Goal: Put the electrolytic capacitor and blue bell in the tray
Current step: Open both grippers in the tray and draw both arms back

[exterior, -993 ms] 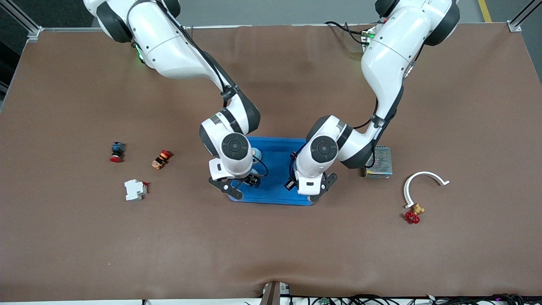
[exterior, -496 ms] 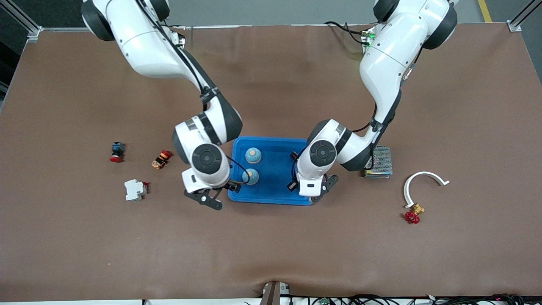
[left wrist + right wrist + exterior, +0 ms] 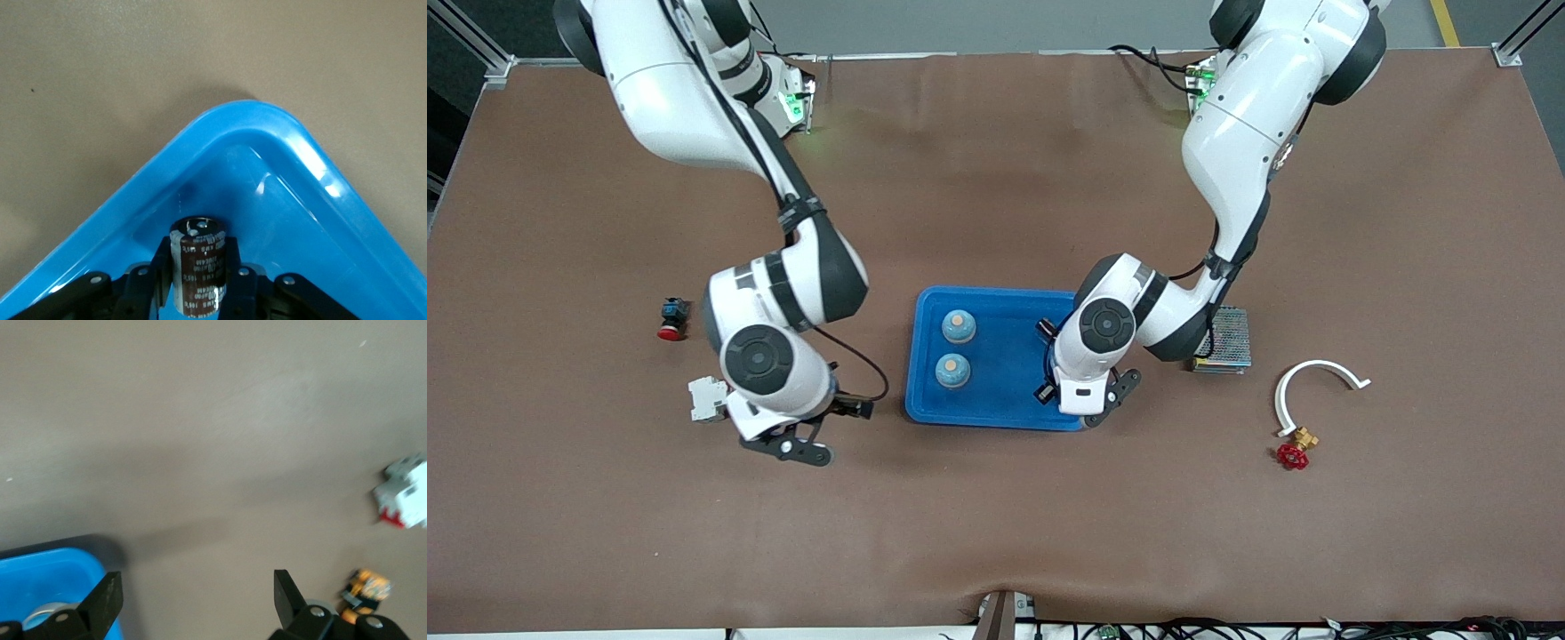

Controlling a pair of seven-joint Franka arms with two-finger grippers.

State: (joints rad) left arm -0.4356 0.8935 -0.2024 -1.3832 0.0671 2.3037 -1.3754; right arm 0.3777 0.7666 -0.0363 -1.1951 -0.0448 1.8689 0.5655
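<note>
The blue tray [image 3: 1005, 404] lies mid-table. Two blue bells stand in it, one [image 3: 959, 326] farther from the front camera than the other [image 3: 952, 371]. My left gripper [image 3: 198, 283] is shut on the dark brown electrolytic capacitor [image 3: 198, 270], on its side inside the tray's corner [image 3: 253, 123] nearest the front camera at the left arm's end. In the front view the left wrist [image 3: 1089, 347] hides it. My right gripper [image 3: 195, 597] is open with nothing in it. It hangs over bare table [image 3: 852, 411] beside the tray's corner [image 3: 40, 577], toward the right arm's end.
A white breaker [image 3: 710, 397] [image 3: 407, 493], an orange button [image 3: 365, 587] and a blue-red button [image 3: 671, 318] lie toward the right arm's end. A grey mesh box [image 3: 1224, 340], a white curved piece [image 3: 1281, 410] and a red valve [image 3: 1294, 453] lie toward the left arm's end.
My right arm has swung away from the tray toward its own end of the table, leaving the second bell in the tray. The left gripper has stayed over the tray's corner with the capacitor.
</note>
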